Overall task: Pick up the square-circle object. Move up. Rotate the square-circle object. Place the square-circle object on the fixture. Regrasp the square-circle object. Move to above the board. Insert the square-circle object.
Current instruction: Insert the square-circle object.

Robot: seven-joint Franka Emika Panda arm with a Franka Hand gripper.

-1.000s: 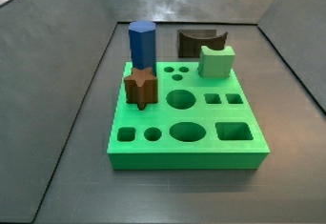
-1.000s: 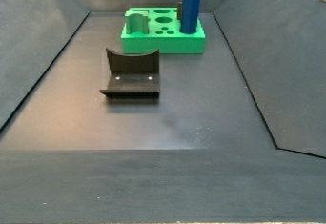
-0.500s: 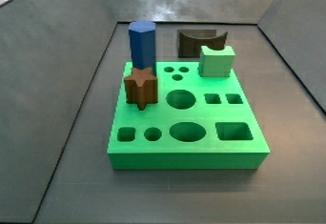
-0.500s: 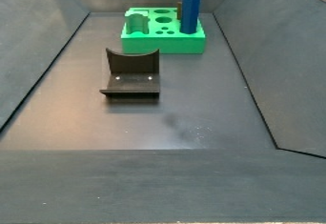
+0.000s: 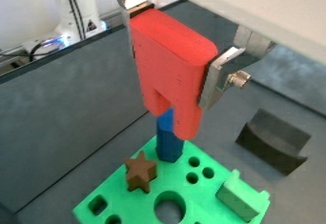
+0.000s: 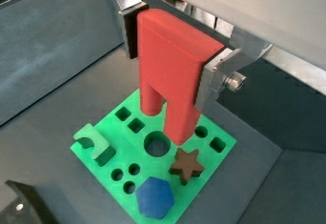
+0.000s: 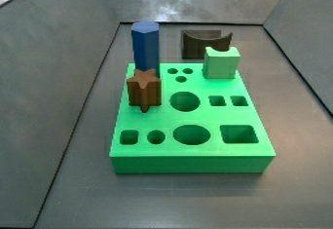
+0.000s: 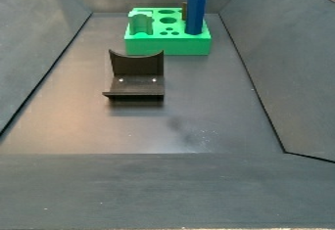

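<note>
Red fills the middle of both wrist views: the square-circle object (image 5: 173,71) is pinched between the gripper's (image 6: 178,66) flat silver fingers (image 6: 227,66), its two legs pointing down toward the board (image 6: 109,152). The gripper is high above the board and shows in neither side view.

Below it, the bright green board lies flat on the dark floor with round and square holes in its top. A tall blue prism (image 7: 144,46) stands upright in a hole near one corner, a brown star peg (image 7: 144,89) just beside it, and a pale green block (image 7: 221,61) with a notched top at the neighbouring corner. In a wrist view the lower part of the red piece overlaps the top of the prism (image 5: 169,142); whether they touch cannot be told.

The fixture (image 8: 133,74), a dark bracket with a curved notch, stands on the floor apart from the board, with nothing resting on it.

Compared with the side views from half a second and a second ago, nothing differs: board, prism, star peg, green block and fixture all sit where they were.
</note>
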